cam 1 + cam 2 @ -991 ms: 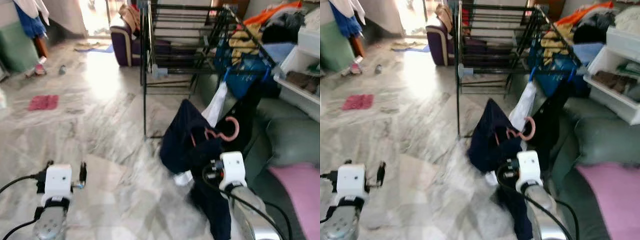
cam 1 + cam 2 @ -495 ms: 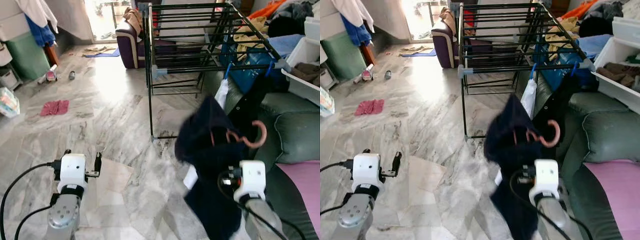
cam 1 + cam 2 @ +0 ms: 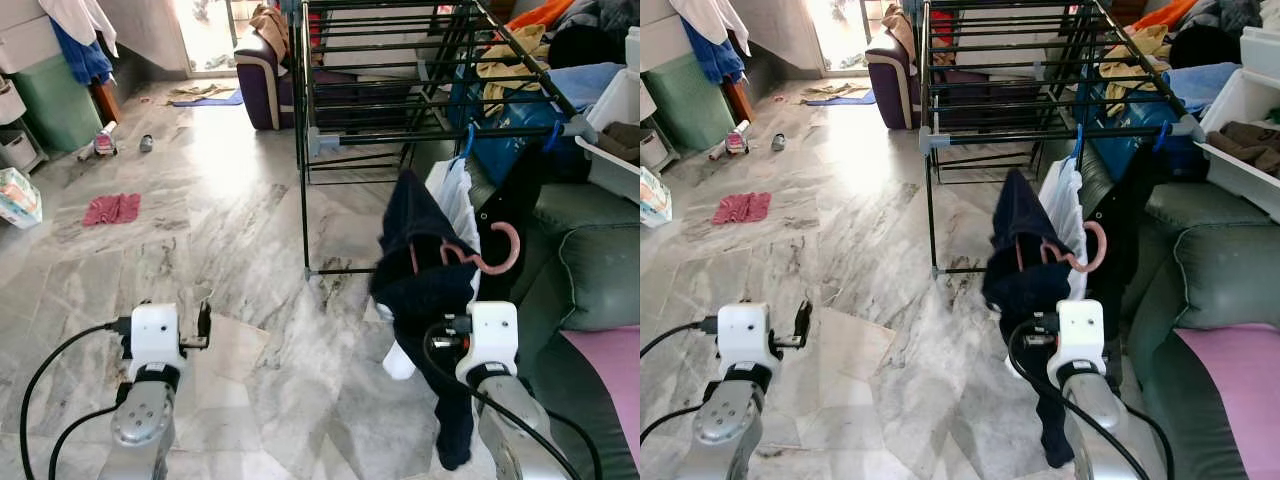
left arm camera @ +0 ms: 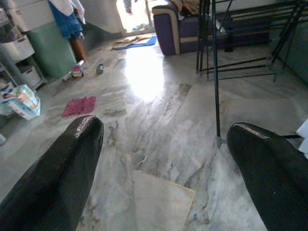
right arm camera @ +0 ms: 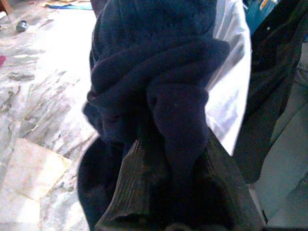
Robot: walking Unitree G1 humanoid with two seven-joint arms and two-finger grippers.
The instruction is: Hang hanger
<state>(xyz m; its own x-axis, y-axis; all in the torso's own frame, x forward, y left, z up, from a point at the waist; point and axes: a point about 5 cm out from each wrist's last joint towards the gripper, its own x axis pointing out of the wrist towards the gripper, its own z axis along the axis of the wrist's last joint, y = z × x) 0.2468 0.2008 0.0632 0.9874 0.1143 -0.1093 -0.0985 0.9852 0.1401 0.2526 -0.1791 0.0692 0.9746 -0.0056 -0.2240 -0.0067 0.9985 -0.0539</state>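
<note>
Gripping navy garment [image 3: 420, 260] on pink hanger [image 3: 478, 258], right gripper [image 5: 173, 192] faces drying rack [image 3: 400, 70].

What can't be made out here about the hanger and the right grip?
- Pink plastic hanger: hook and neck show in the eye views; its shoulders are buried in the dark navy garment.
- Right gripper: in the right wrist view, navy cloth bunched between its fingers covers whatever lies under the cloth.
- Black metal drying rack: top cut off by the frame edge.
- Left gripper: open, empty.
</note>
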